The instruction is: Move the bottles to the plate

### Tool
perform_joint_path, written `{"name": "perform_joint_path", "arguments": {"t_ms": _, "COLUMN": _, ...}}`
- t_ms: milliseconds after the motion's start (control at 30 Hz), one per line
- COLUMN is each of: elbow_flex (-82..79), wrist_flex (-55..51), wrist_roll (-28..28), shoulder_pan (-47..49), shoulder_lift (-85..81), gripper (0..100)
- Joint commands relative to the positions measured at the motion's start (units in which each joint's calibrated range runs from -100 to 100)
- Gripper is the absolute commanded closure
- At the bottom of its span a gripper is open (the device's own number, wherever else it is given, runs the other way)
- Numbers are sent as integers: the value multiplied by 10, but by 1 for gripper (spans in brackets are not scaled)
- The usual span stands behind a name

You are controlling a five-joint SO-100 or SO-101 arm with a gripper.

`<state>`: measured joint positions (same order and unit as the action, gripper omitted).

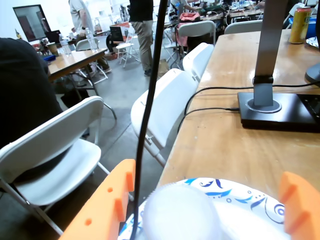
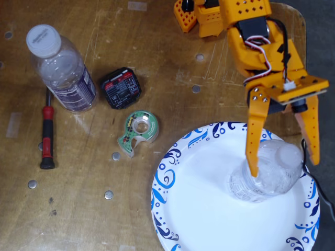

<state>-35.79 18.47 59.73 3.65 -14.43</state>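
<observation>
Orange gripper (image 2: 282, 164) is spread open around the small bottle (image 2: 264, 175), standing near the plate's (image 2: 209, 209) middle; a straight upward withdrawal is advised.

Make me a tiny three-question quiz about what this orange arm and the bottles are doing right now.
1. True or false: the small crinkled bottle stands on the paper plate.
2. Which lies nearest the labelled bottle? A) tape dispenser B) red-handled screwdriver C) the gripper
3. Fill in: the gripper's fingers sit on either ____ of the small bottle.

Key: 1 true; 2 B; 3 side.
</observation>
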Motion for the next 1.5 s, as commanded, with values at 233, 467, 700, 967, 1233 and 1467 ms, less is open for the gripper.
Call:
{"name": "perform_joint_path", "arguments": {"t_ms": 233, "elbow_flex": -29, "wrist_flex": 2, "wrist_roll": -2, "shoulder_pan": -12, "shoulder_lift": -153, "gripper": 71}}
{"name": "perform_joint_path", "arguments": {"t_ms": 467, "elbow_flex": -187, "wrist_flex": 1, "wrist_roll": -56, "shoulder_pan": -100, "shoulder_lift": -333, "gripper": 91}}
{"name": "perform_joint_path", "arguments": {"t_ms": 700, "elbow_flex": -349, "wrist_flex": 1, "wrist_roll": -53, "shoulder_pan": -159, "shoulder_lift": -460, "gripper": 99}}
{"name": "perform_joint_path", "arguments": {"t_ms": 967, "elbow_flex": -473, "wrist_flex": 1, "wrist_roll": -54, "shoulder_pan": -192, "shoulder_lift": -523, "gripper": 99}}
{"name": "perform_joint_path", "arguments": {"t_ms": 1233, "elbow_flex": -595, "wrist_flex": 1, "wrist_roll": -53, "shoulder_pan": -232, "shoulder_lift": -598, "gripper": 99}}
{"name": "perform_joint_path", "arguments": {"t_ms": 1467, "elbow_flex": -633, "wrist_flex": -5, "wrist_roll": -55, "shoulder_pan": -253, "shoulder_lift": -634, "gripper": 99}}
